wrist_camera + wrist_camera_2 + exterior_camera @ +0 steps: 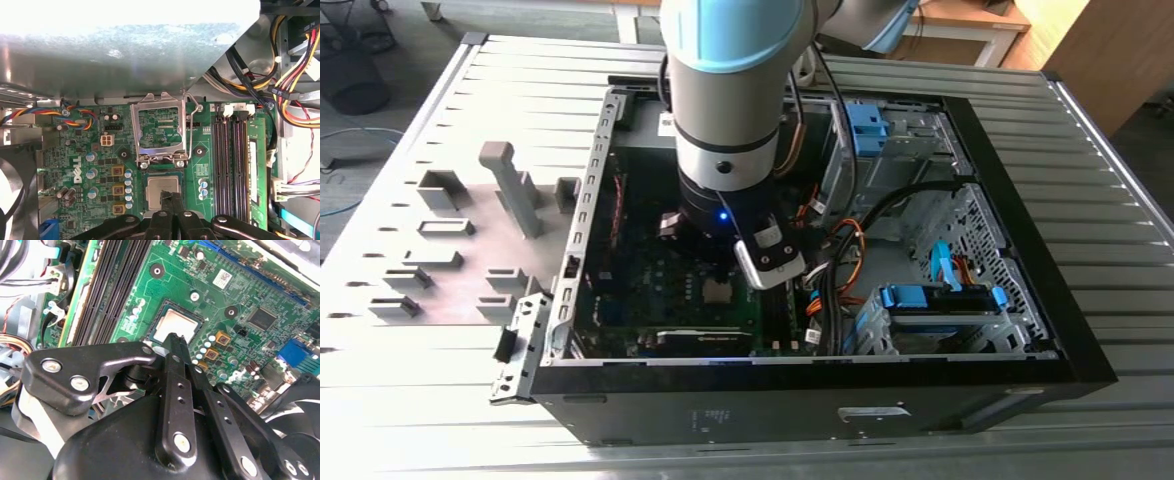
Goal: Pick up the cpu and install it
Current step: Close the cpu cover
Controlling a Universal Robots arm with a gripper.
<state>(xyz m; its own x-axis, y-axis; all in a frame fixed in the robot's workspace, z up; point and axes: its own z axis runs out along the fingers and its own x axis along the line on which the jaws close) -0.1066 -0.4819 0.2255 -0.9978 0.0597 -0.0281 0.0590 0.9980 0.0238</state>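
**Asker:** Where is the cpu now?

**Me:** The cpu (161, 189) lies flat in its square socket on the motherboard (95, 150), silvery top up. It is well in from the board's edges, between the memory slots (230, 165) on one side and a row of small capacitors (128, 190) on the other.

**Asker:** And the metal frame?

**Me:** The socket frame (135, 127) is swung open and stands just beside the socket, not over the chip. I can see green board through its window.

**Asker:** What is your hand doing?

**Me:** My gripper (176, 340) has its two black fingers pressed together, tip to tip, clamped on no part. In both wrist views the tips sit over one edge of the cpu. Whether they touch the metal I cannot tell.

**Asker:** How does it look from outside?

**Me:** In the exterior view my arm (727, 90) reaches straight down into the open computer case (827, 400), which lies on its side on a slatted metal table (1067, 130). The cpu (716, 291) shows as a small pale square just under my wrist, nearer the case's near wall than its far one. Outside the case, toward the table's edge at the exterior view's left, grey holder blocks (514, 190) stand on a flat plate (480, 240) — well apart from my hand.
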